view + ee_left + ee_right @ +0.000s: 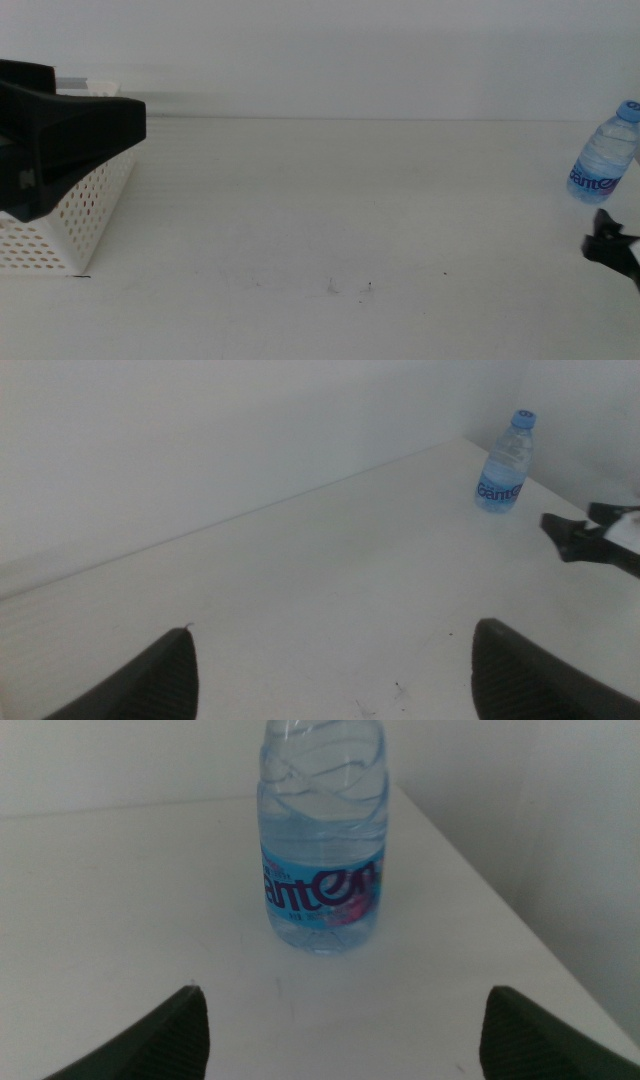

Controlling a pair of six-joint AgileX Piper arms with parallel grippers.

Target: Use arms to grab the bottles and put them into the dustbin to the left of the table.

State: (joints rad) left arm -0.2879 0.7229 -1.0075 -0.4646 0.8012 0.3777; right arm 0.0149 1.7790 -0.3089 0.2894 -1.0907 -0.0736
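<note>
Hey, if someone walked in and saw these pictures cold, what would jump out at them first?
Probably the water bottle, standing upright alone at the table's far right edge, with the right gripper open and lined up just short of it. Next, the left gripper, a big black shape at the far left, open over the white perforated dustbin.

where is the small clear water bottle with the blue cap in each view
Middle view: small clear water bottle with blue cap at the far right edge, upright.
Left wrist view: upper right, near the table corner.
Right wrist view: centre top, cap cut off.
Shared landmark: its blue label.
</note>
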